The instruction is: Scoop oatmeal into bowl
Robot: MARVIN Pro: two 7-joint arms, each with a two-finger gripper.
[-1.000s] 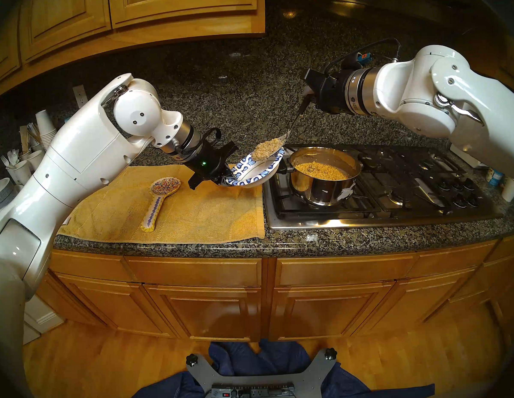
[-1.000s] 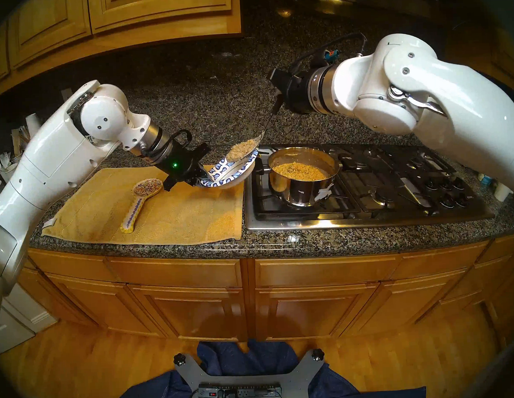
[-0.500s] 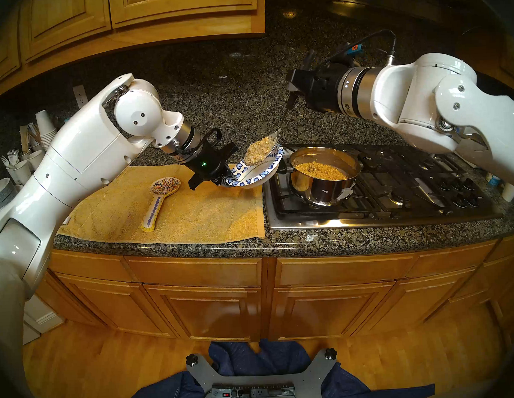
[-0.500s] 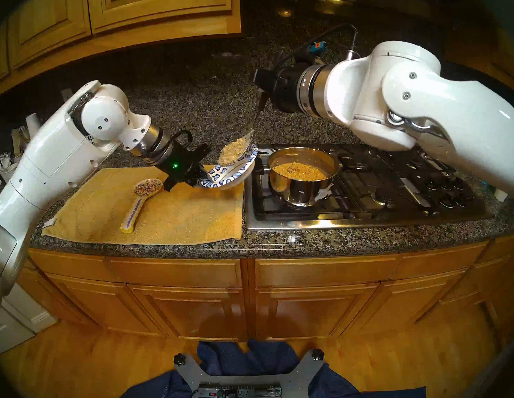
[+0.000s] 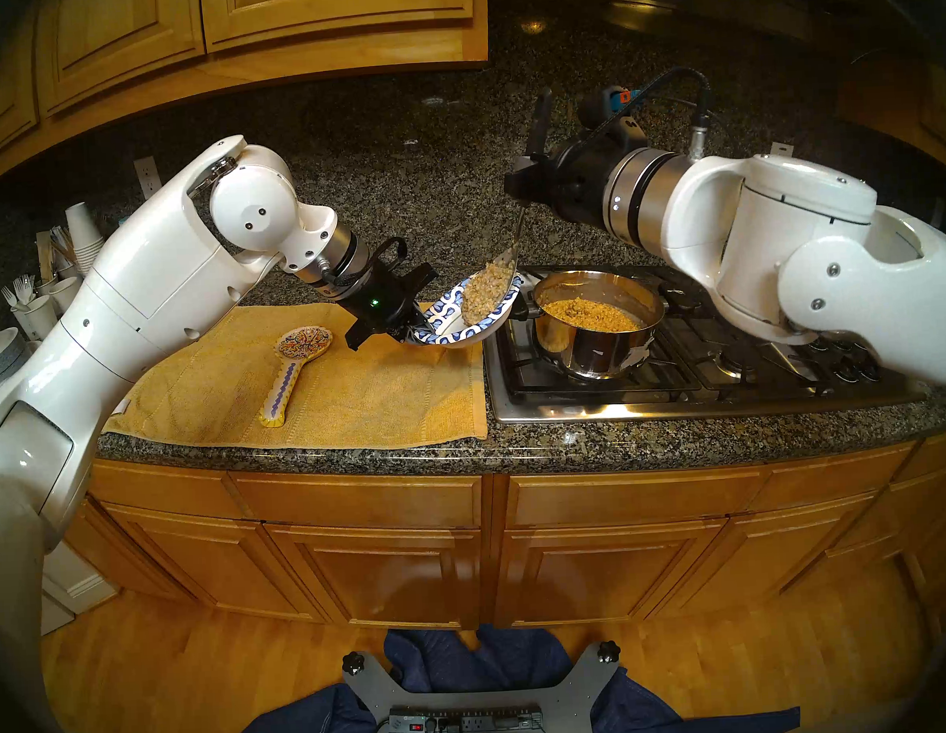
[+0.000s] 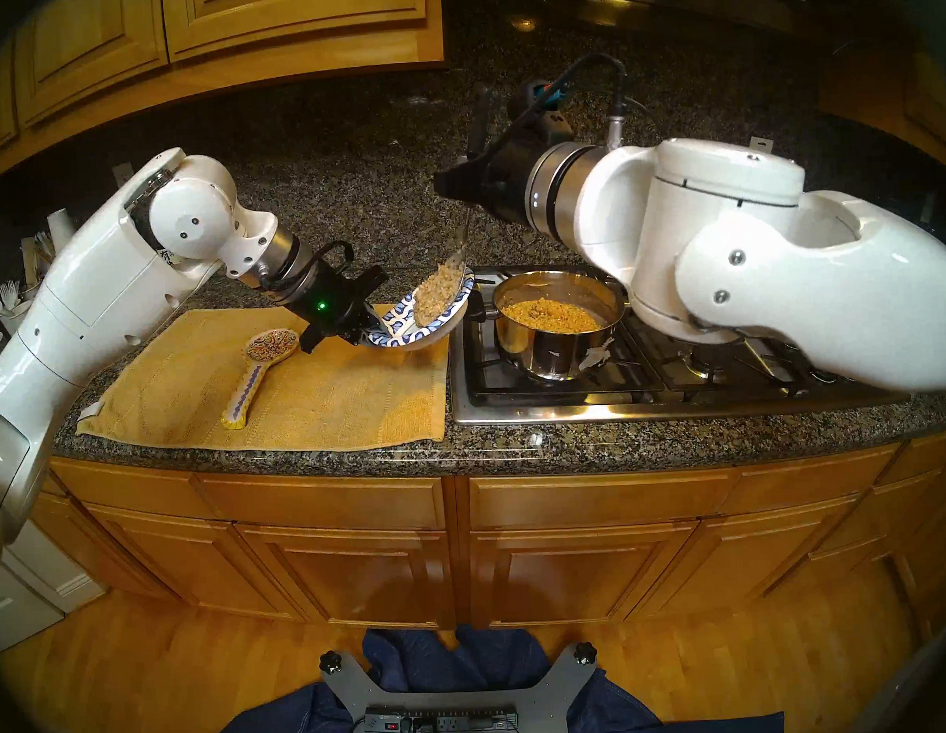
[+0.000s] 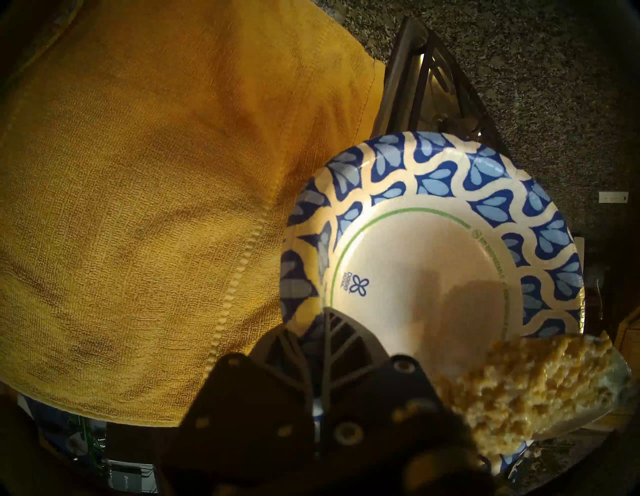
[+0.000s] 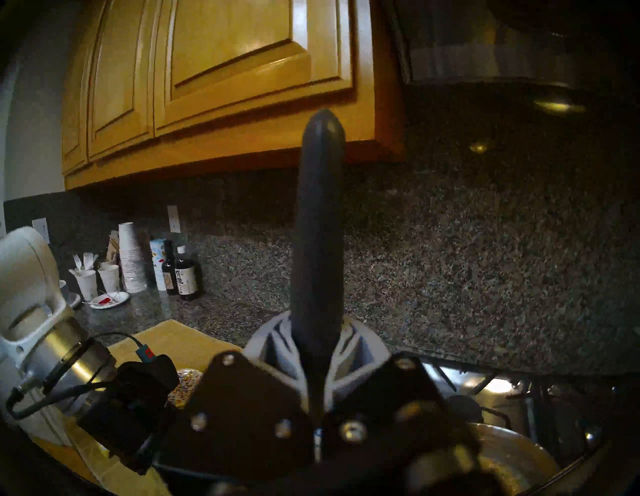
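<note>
Looking from the head camera, you see the left gripper [image 5: 415, 328] clamped on the rim of the bowl [image 5: 446, 311], its jaws together on the paper edge, holding the bowl tilted above the right end of the yellow towel [image 5: 319, 398] on the tabletop [image 5: 573, 446]. The bowl's rim at 3 o'clock lies just beside the pot [image 5: 595, 346] on the stove [image 5: 733, 366].

The right gripper [image 5: 524, 177] is clamped on the dark handle of the spoon [image 5: 514, 249]; the handle stands up past the gripper toward 12 o'clock, and the metal blade hangs steeply toward 7 o'clock over the bowl. A lumpy serving of oatmeal [image 5: 486, 297] clings to the steeply tilted blade, its lower end over the bowl's white centre. Whether any touches the bowl, you cannot tell.

In the left wrist view, the bowl's [image 7: 433, 180] centre is bare white, and the loaded spoon's oatmeal [image 7: 526, 391] enters at 4 o'clock above the rim. More oatmeal fills the pot. The ceramic spoon rest [image 5: 296, 367] lies on the towel at 8 o'clock of the bowl, well apart from it.

In the right wrist view, the spoon's handle [image 8: 320, 242] rises upright between that gripper's fingers [image 8: 273, 350].
</note>
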